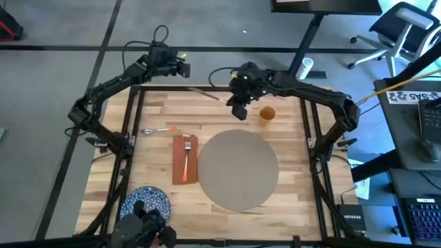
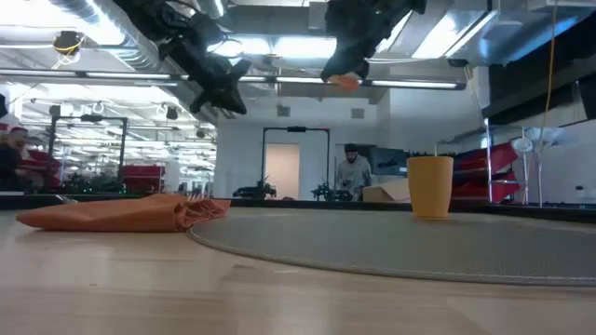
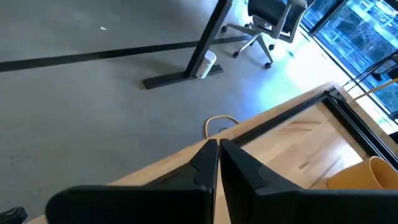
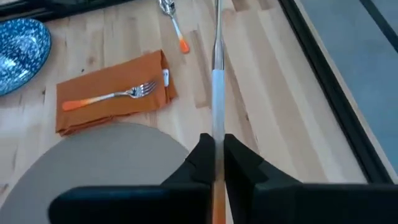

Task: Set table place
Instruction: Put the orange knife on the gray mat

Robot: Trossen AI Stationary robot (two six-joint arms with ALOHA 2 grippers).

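- Left gripper (image 3: 217,163) raised over the table's (image 1: 289,200) far-left edge, fingers pinched together, nothing held; idle.
- Napkin (image 1: 185,158) with fork (image 1: 186,153) left of mat (image 1: 238,170); spoon (image 1: 158,129) beyond; plate (image 1: 146,202) at near-left corner.
- Right gripper (image 4: 215,154) above mat's far edge, clamped on knife (image 4: 217,68), long axis pointing ahead of the fingers.
- Free spot likely right of mat; right arm nearer.

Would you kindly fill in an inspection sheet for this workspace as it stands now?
Surface: table, light wooden planks, black frame rails.
Job's things: placemat flat at centre; fork lying on napkin beside it; spoon; blue plate at the near left corner; cup upright.
Clutter: nothing seen.
End effectors: right end effector shut on knife, above the table; left end effector shut, empty, raised at the far edge.
Cables: loop on the floor.
Surroundings: office chairs, desks, people beyond.
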